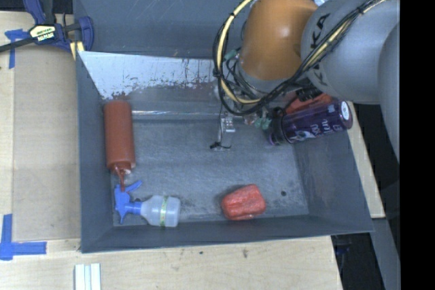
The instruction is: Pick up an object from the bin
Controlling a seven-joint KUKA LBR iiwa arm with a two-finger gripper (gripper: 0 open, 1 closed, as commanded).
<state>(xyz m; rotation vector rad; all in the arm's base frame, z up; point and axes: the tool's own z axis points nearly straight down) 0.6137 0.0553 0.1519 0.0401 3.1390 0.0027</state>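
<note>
Hand (223, 134) sits low over bare floor of the bin (88, 180), a bit up and right of centre, under the arm's orange cover (275, 34). Can't tell if it's open or shut, or whether it has hold of anything.

Nearest thing is the purple can (309, 123). It lies on its side just right of the hand, at the right wall, partly under the arm (353, 44). An orange-red thing (304, 104) is behind it, mostly hidden.

The rest is well apart from the hand:
- The brown-red cylinder (117, 134) lies along the left wall.
- The clear spray bottle (158, 210) with a blue trigger is on its side in the lower-left corner, just below the cylinder's end.
- The red lump (243, 202) is by the near wall, below the hand.
</note>
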